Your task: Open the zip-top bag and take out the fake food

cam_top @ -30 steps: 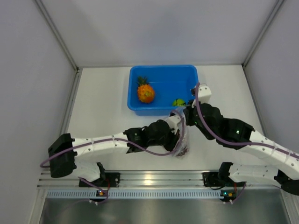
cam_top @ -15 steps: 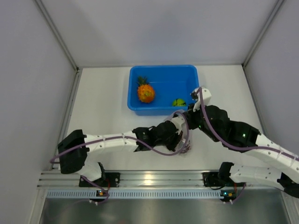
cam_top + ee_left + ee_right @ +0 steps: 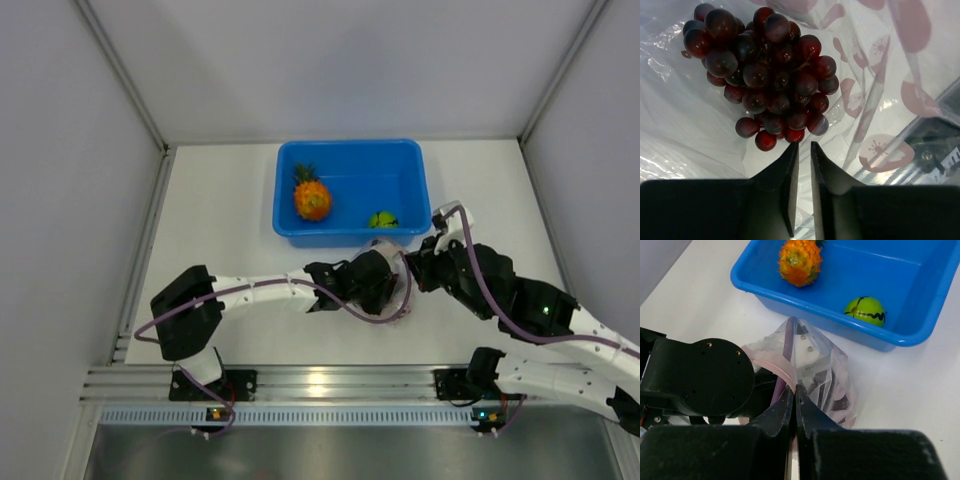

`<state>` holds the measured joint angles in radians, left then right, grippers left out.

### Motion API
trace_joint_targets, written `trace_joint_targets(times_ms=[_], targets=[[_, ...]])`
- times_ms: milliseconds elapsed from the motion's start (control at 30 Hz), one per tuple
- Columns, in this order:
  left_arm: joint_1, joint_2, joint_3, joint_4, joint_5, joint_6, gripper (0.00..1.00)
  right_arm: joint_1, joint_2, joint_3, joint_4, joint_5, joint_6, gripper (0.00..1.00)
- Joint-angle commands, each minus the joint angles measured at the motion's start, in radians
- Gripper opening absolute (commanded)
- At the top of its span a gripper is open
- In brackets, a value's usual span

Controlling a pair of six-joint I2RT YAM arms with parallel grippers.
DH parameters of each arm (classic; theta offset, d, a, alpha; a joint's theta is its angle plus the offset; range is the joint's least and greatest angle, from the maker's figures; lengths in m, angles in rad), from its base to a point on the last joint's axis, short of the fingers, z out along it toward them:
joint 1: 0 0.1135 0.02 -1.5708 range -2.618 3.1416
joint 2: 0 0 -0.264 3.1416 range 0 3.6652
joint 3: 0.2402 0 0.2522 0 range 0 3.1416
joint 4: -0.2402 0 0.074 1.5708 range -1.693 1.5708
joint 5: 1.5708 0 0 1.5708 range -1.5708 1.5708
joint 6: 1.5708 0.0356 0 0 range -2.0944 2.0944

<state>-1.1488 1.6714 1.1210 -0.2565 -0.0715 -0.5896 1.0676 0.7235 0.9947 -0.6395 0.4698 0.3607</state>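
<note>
Against a second ago, the left arm [image 3: 250, 295] reaches further right across the table [image 3: 220, 220], its big elbow block drawn in from the left wall; the right arm [image 3: 530, 305] has pulled its wrist back from the corner of the blue tub [image 3: 790, 300] toward the near side; the zip-top bag [image 3: 825, 375] has gone with them, and now lies just in front of the tub's near wall.

The left gripper [image 3: 804, 145] is inside the bag - its fingers a narrow slit apart, nothing between them; the grape bunch [image 3: 770, 75] lies on the plastic just beyond the tips, not gripped.

The right gripper [image 3: 796, 387] is pinched fully together on the bag's near edge, by the pink strip; the bag rises in a peak past its tips.

The pineapple [image 3: 799, 260] and the green fruit [image 3: 865, 310] lie in the tub as before - well apart from each other, both out of the bag.
</note>
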Motion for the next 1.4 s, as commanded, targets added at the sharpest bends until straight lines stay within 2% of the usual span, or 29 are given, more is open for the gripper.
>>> trace_joint_targets(times_ms=[0, 67, 100, 200, 233, 667, 867, 1067, 1200, 1367], targets=[[0.037, 0.046, 0.058, -0.059, -0.02, -0.111, 0.25, -0.005, -0.062, -0.013, 0.015, -0.019, 0.055, 0.0], [0.037, 0.063, 0.082, -0.059, -0.028, -0.134, 0.33, -0.003, -0.078, -0.024, -0.005, -0.016, 0.069, 0.0], [0.037, 0.083, 0.094, -0.058, -0.033, -0.142, 0.44, -0.004, -0.097, -0.031, -0.014, -0.014, 0.087, 0.0], [0.038, 0.123, 0.131, -0.058, -0.062, -0.182, 0.6, -0.003, -0.14, -0.065, -0.038, -0.008, 0.122, 0.0], [0.038, 0.132, 0.143, -0.058, -0.07, -0.19, 0.62, -0.004, -0.148, -0.071, -0.046, -0.011, 0.13, 0.0], [0.038, 0.258, 0.207, -0.059, -0.133, -0.236, 0.76, -0.006, -0.197, -0.103, -0.074, -0.085, 0.155, 0.0], [0.04, 0.264, 0.194, -0.059, -0.16, -0.248, 0.77, -0.005, -0.226, -0.087, -0.091, -0.089, 0.153, 0.0], [0.038, 0.205, 0.183, -0.059, -0.137, -0.227, 0.77, -0.005, -0.22, 0.018, -0.161, -0.103, 0.156, 0.0], [0.037, 0.119, 0.155, -0.061, -0.128, -0.181, 0.78, -0.004, -0.185, 0.113, -0.225, -0.065, 0.169, 0.0], [0.037, 0.036, 0.146, -0.102, -0.158, -0.156, 0.81, -0.004, -0.136, 0.156, -0.286, -0.017, 0.181, 0.0]])
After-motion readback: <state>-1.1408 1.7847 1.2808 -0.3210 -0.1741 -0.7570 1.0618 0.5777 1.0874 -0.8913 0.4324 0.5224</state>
